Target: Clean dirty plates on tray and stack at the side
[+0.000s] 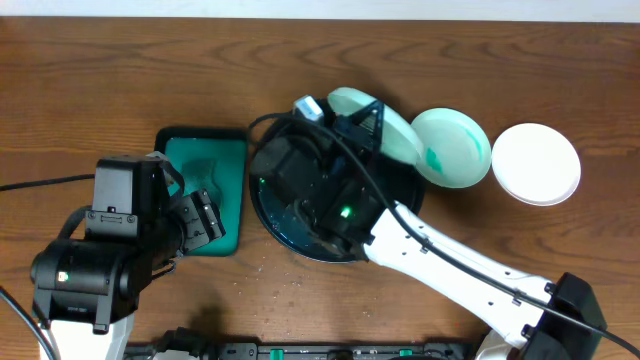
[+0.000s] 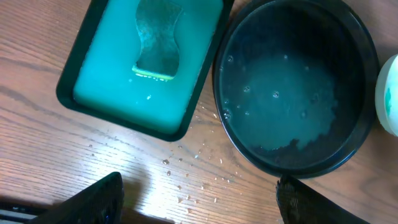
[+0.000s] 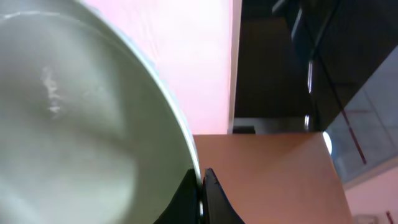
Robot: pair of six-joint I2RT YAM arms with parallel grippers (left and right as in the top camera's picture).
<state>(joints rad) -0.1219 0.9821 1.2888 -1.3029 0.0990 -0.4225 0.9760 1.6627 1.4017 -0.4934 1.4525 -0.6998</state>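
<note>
The big round black tray sits mid-table, mostly under my right arm; the left wrist view shows it wet and holding no plate. My right gripper is shut on the rim of a pale mint-green plate, held tilted above the tray's far right edge; the plate fills the left part of the right wrist view with the fingertips pinched on its rim. A second mint plate with a teal smear lies right of the tray. The white plate lies further right. My left gripper is open and empty over bare wood.
A rectangular black-rimmed green tray holding a green sponge lies left of the round tray. Water drops spot the wood in front of both. A black cable runs along the left.
</note>
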